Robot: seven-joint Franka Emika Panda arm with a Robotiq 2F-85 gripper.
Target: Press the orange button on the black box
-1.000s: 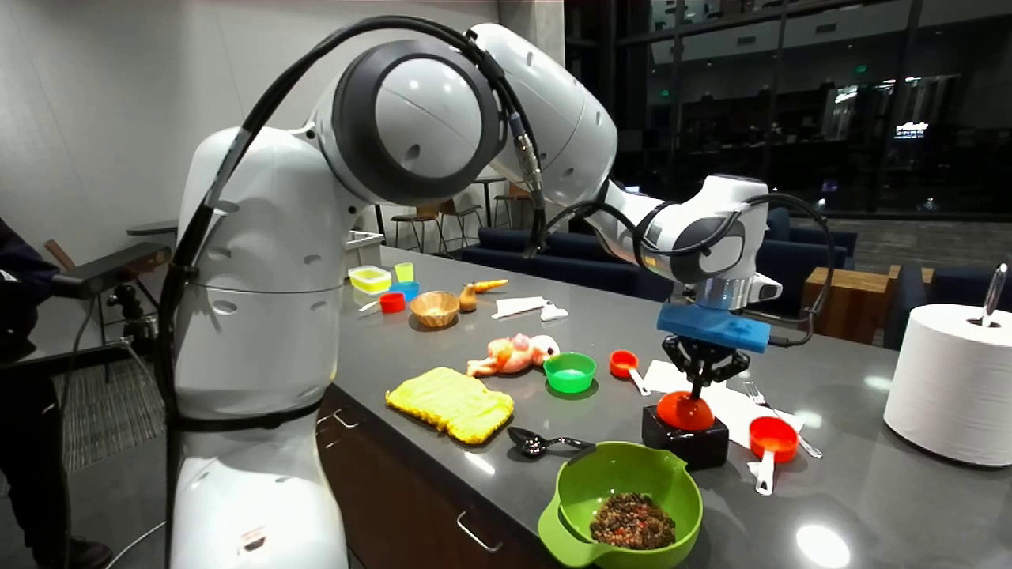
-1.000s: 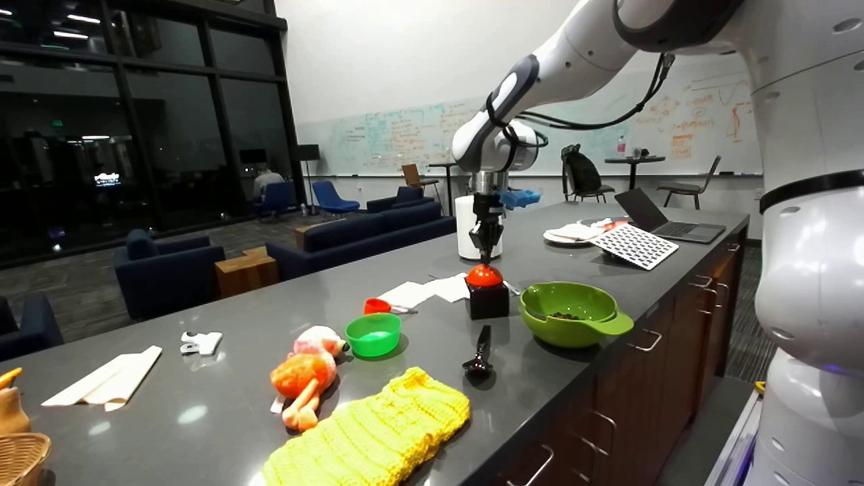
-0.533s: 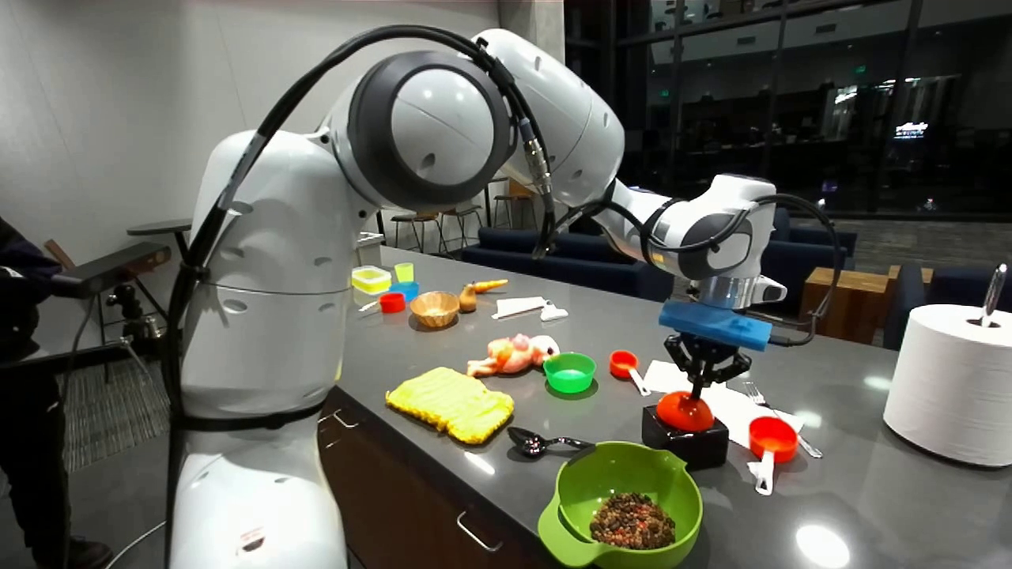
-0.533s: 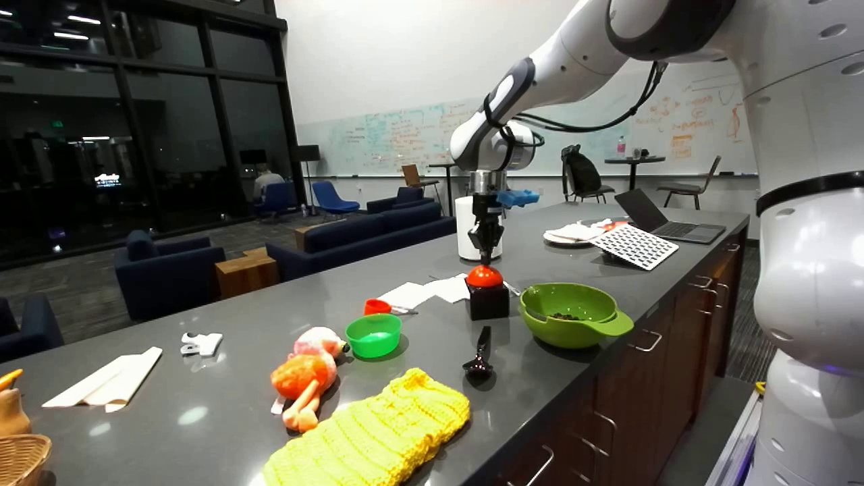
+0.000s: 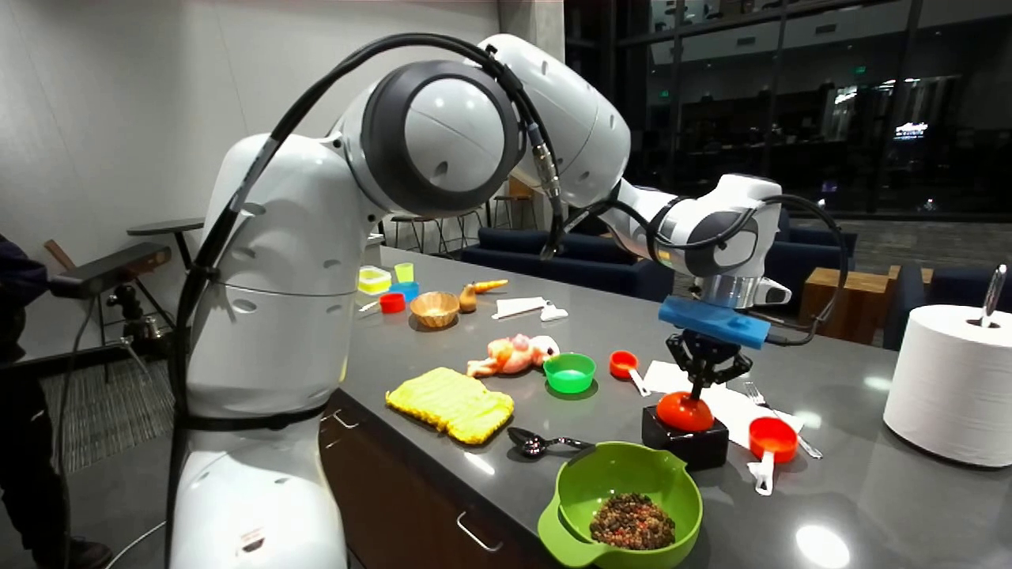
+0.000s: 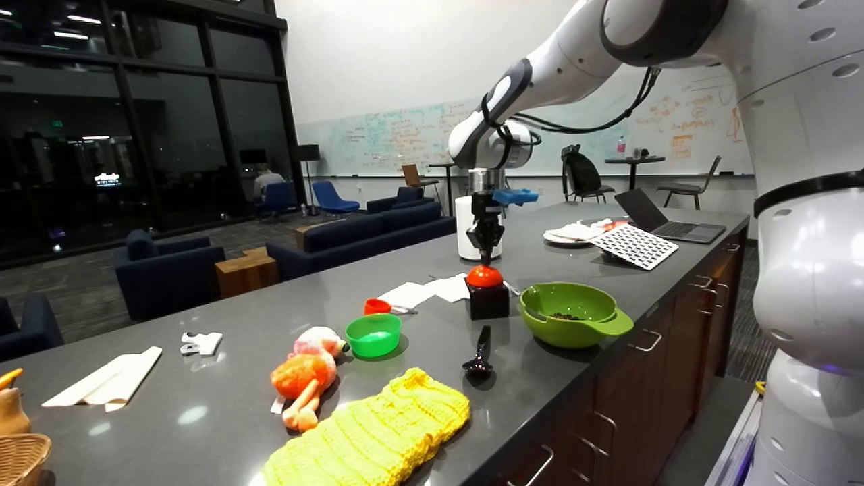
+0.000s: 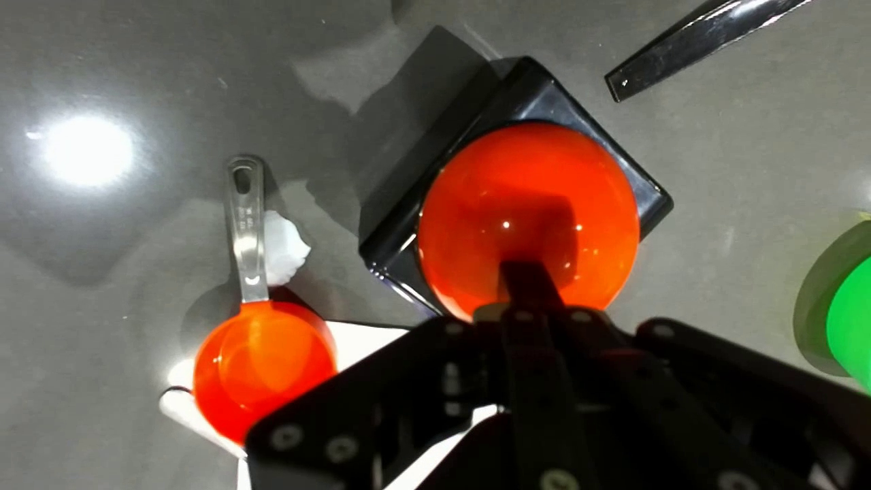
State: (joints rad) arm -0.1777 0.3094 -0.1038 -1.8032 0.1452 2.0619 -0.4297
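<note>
Dark, black-framed windows (image 6: 175, 135) stand over a gray patterned floor (image 6: 67, 290); meeting them at the corner, a white wall (image 6: 378, 54) carries a whiteboard (image 6: 405, 135) marked in orange and green. Seating comprises a navy sofa (image 6: 364, 246) and a navy armchair (image 6: 162, 283), a wooden side table (image 6: 246, 273) between them, and a blue chair (image 6: 334, 199) near a floor lamp (image 6: 308, 153). The glossy gray countertop (image 6: 236, 378) shows round light reflections (image 5: 822, 547) above brown drawers (image 6: 634, 388) fitted with metal handles (image 5: 476, 537).

In the wrist view, 1 large glare spot (image 7: 88, 151) whitens the counter (image 7: 735, 150); the tool (image 7: 527, 282) is blurred.
</note>
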